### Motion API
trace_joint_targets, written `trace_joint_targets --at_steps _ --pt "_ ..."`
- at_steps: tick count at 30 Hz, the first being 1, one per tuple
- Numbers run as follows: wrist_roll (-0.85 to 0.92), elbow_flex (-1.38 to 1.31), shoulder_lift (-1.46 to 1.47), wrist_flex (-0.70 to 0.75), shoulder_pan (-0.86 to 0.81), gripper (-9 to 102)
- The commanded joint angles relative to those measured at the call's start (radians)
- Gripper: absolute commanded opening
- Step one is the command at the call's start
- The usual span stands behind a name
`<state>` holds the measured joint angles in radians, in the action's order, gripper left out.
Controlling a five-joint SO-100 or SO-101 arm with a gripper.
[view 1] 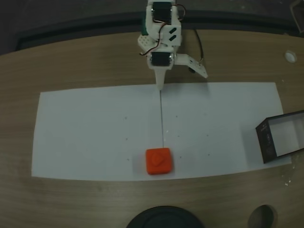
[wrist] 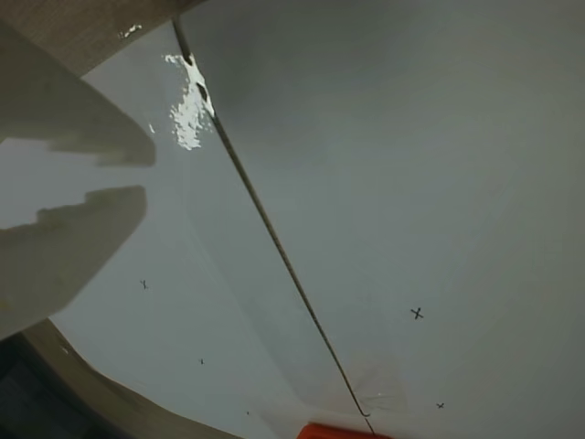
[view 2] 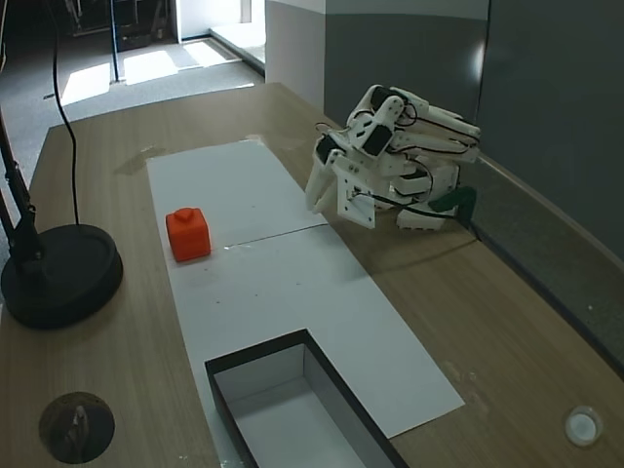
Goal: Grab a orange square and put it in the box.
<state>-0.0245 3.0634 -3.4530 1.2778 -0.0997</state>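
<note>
1. Fixed view from the box end: nearest is the box, black walls, pale inside, nothing in it, lying on the near end of a long white paper sheet and running out of the frame's bottom edge.
2. To the left, off the paper, a round black lamp base with a dark pole rising from it; a small dark round disc sits on the wood closer in.
3. Right side near the edge, a small white cap on the wooden table.
4. Farther along the sheet, the orange square stands upright with its bump on top, near the paper's left edge, just beside the seam line that crosses the sheet. Nothing touches it.
5. Open paper lies between block and box; nothing stands in the way.
6. Farthest back, the white arm is folded low beside the sheet, its gripper tilted down at the paper edge, well apart from the block.
7. Wrist view: two pale fingers with a gap between them, jaws apart, holding nothing; a sliver of orange at the bottom edge.
8. Fixed view from above: block at the foot of the seam, box at the right edge.
</note>
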Motion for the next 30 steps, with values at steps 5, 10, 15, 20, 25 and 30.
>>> trace_joint_targets --at_steps 5,10,15,20,25,30 --pt "-0.005 -0.063 -0.023 0.015 -0.002 0" --pt "-0.005 -0.063 -0.023 0.015 -0.002 0" --pt "-0.005 -0.063 -0.023 0.015 -0.002 0" --pt "0.000 -0.063 -0.023 0.015 0.003 0" --pt "-0.003 -0.063 -0.023 0.014 0.003 0" --pt "-0.005 -0.060 -0.023 0.003 0.005 0"
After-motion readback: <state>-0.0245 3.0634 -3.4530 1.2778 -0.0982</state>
